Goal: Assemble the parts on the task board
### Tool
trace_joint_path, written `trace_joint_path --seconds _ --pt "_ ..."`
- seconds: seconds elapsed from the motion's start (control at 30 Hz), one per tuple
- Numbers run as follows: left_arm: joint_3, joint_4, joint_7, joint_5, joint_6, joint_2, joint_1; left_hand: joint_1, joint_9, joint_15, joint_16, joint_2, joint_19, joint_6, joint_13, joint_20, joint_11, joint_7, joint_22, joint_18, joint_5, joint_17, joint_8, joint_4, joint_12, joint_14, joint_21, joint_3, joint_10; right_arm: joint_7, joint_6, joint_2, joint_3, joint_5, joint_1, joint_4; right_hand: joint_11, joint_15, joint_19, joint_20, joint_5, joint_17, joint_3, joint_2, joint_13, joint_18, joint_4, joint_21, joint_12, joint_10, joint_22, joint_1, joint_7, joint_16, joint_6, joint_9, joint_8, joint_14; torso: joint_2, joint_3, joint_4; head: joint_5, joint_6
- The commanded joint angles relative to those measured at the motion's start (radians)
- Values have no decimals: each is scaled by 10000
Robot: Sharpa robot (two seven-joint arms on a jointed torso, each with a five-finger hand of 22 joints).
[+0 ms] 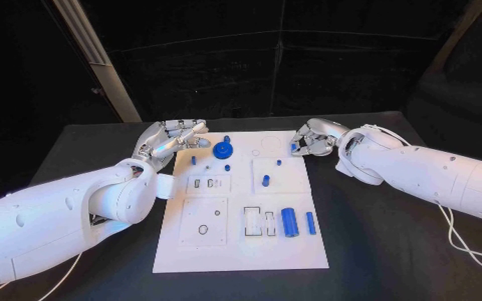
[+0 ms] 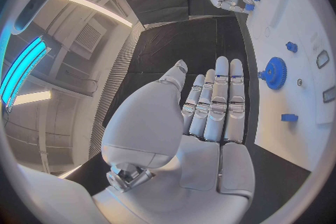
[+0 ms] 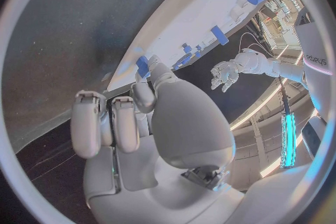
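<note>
While both hands sit at the board's far corners:
left hand (image 1: 170, 137): off the far left corner of the white task board (image 1: 241, 259), fingers straight and together, holding nothing
right hand (image 1: 313, 139): at the far right corner, pinching a small blue part (image 1: 294, 147)
blue toothed gear (image 1: 223, 150): stands near the far edge
blue cylinder (image 1: 289, 222), blue bar (image 1: 311, 223): side by side near the right edge

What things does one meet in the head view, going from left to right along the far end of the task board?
Left hand → blue gear → right hand, all near the far end of the task board.
</note>
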Motion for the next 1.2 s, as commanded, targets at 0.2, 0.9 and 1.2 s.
trace_joint_path --seconds 0.2,0.9,1.2 --pt "8 19 31 -43 110 -30 14 94 -8 69 -58 -43 32 75 -9 32 22 7 -10 149 -53 10 -34 -66 -49 12 -65 -10 69 -230 -1093 -196 7 222 16 587 -113 -96 -30 -109 97 984 254 271 49 -139 -61 32 97 42 383 54 -150 47 225 29 19 710 -35 -35 -17 -15 5" --pt "10 -193 -5 461 174 25 22 104 -7 67 -94 -20 46 104 -9 29 19 5 -26 148 -57 34 -51 -109 -69 28 -75 35 99 -2343 -625 1280 25 -729 145 2610 -99 -90 -70 -116 166 852 474 244 -210 -120 43 -16 -258 -105 285 -349 -141 -23 228 -16 -79 680 -249 -149 102 402 -280" --pt "12 -249 2 496 191 47 31 104 -7 67 -94 -20 46 104 -9 29 19 5 -26 148 -57 34 -51 -109 -69 28 -75 35 99 -2518 -1 2371 -18 -2056 52 2321 -109 -98 -81 -121 246 832 568 196 -359 -116 0 -30 -462 -212 264 -378 -149 -38 245 -23 -95 674 -224 -154 120 698 -528"
